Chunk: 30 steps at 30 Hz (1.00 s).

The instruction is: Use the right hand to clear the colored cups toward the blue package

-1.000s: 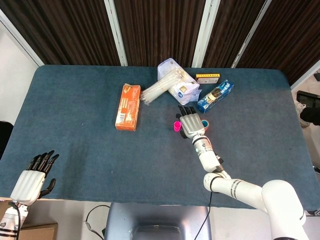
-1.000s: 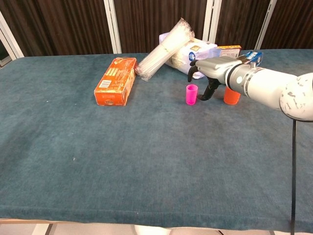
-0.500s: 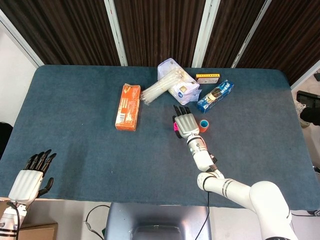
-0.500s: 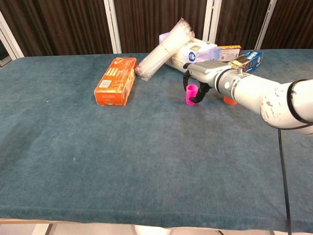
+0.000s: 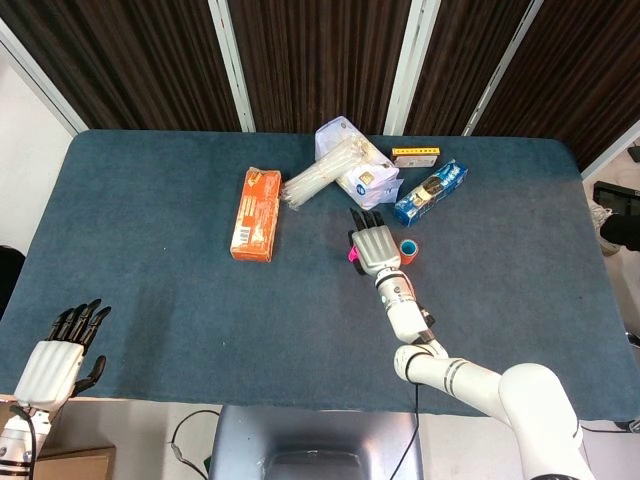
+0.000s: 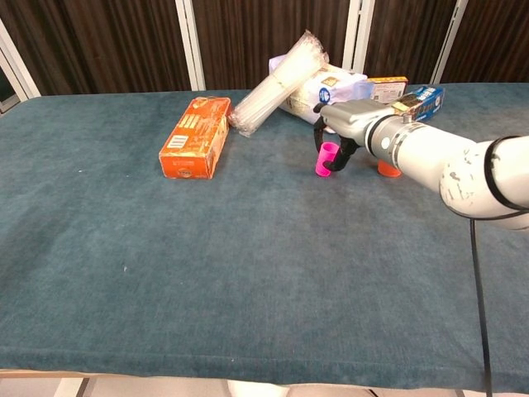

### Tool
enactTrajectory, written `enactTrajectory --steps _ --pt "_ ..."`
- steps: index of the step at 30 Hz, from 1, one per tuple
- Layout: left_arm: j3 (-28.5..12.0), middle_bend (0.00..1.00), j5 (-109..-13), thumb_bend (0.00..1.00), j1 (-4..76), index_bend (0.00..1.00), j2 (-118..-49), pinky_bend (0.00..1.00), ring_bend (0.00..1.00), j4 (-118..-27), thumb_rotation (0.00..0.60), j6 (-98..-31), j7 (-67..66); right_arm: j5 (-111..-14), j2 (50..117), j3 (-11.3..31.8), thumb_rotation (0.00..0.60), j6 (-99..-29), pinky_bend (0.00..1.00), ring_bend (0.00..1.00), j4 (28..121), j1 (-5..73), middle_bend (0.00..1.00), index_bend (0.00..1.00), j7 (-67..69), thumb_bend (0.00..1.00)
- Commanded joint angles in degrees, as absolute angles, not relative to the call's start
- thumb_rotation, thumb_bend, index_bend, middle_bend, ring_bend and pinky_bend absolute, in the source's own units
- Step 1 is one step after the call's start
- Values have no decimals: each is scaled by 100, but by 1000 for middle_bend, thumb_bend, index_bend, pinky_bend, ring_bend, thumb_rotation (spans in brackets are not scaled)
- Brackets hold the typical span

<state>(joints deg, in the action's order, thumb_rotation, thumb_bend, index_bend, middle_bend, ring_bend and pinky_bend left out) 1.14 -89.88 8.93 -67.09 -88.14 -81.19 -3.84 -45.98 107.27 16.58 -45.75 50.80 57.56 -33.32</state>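
While the blue-cloth table [image 5: 150, 300] fills both views, the right arm [image 6: 446, 161] reaches across it from the right. Far side holds a white plastic bag [image 5: 345, 160] with a clear sleeve of long thin straws lying across it, an orange box [image 5: 256, 213] to its left, a small yellow box [image 5: 415, 156] and the blue package [image 5: 431, 191] to its right. Right hand [image 6: 347, 124] sits palm-down over the pink cup [image 6: 326, 159], dark fingers [image 6: 337, 159] curled around it, cup tilted slightly; whether it is truly gripped, cannot tell. Orange cup [image 5: 408, 249] stands just right of that hand, near the blue package. Left hand [image 5: 58, 352] hangs at the near left table edge, fingers apart, holding nothing.
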Motion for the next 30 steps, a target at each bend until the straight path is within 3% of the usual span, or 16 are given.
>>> enactTrajectory --steps 1,8,17,24,30 --pt "114 0 -8995 461 891 0 -6707 109 1 -8814 600 -8126 -379 -4620 10693 1685 600 -4633 0 0 5141 5738 67 659 -3325 502" --pt "121 0 -9019 460 888 0 -6710 109 1 -8814 600 -8134 -386 -4687 10435 1774 600 -4834 0 0 5558 5673 76 666 -3321 503" --pt "149 0 -9087 461 895 0 -6727 109 1 -8827 600 -8134 -419 -4616 9049 1651 600 -5653 0 0 7528 5183 76 666 -4032 502" --pt "181 0 -9146 460 921 0 -6771 109 1 -8827 600 -8090 -480 -4186 8417 1484 600 -5846 0 0 8100 4901 76 666 -4384 502" --pt "184 0 -9137 460 944 0 -6804 109 1 -8819 600 -8040 -530 -3995 8469 1261 600 -5613 0 0 7820 4899 76 666 -4430 502"
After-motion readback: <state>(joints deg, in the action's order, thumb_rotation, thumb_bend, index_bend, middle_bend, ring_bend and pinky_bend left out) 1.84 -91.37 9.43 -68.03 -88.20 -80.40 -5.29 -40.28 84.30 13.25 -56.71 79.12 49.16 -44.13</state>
